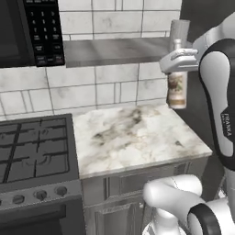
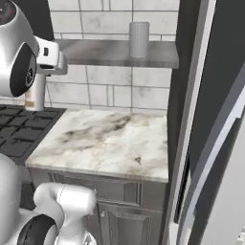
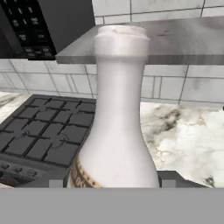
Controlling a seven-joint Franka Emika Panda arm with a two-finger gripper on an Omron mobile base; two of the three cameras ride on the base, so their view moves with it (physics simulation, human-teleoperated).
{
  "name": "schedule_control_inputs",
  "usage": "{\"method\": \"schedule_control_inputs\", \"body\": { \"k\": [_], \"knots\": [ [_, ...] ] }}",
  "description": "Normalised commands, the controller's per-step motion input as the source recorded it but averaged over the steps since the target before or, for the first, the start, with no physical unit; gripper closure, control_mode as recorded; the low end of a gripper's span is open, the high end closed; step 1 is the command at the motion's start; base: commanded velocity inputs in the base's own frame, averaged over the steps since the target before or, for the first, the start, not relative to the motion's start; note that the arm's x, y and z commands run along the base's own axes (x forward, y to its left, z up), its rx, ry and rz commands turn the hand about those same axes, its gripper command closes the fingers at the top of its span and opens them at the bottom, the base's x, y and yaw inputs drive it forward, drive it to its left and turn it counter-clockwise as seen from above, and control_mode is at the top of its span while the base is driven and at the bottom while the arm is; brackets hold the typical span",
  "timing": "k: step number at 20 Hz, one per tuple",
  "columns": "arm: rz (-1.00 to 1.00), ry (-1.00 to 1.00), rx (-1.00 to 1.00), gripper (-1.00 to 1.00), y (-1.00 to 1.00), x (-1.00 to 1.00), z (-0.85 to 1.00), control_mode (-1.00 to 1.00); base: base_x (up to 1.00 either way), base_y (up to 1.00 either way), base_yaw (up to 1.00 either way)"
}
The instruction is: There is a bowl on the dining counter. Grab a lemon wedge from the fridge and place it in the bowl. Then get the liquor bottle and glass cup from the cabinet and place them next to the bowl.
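Liquor bottle (image 1: 177,89) hung upright above the marble worktop (image 1: 133,137). My claw (image 1: 180,61) was clamped around its body, below the shelf (image 1: 114,50).

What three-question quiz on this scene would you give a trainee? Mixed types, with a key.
1. True or false: the bottle stands on the worktop.
2. What does the tool grip? A) cup B) bottle C) nothing
3. Fill in: the cup stands on the ____ above the worktop.

Key: 1 false, it hangs in the tool, clear of the worktop; 2 B; 3 shelf.
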Motion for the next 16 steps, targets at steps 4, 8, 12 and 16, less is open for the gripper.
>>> {"method": "schedule_control_inputs", "body": {
  "k": [4, 8, 12, 16],
  "knots": [
    [0.0, 0.0, 0.0, 1.0, 0.0, 0.0, 0.0, 1.0, -0.76, 0.18, 0.79],
    [0.0, 0.0, 0.0, 1.0, 0.0, 0.0, 0.0, 1.0, -0.08, 0.04, 1.0],
    [0.0, 0.0, 0.0, 1.0, 0.0, 0.0, 0.0, 1.0, -0.11, 0.16, 1.0],
    [0.0, 0.0, 0.0, 1.0, 0.0, 0.0, 0.0, 1.0, -0.14, 0.3, 1.0]
  ]
}}
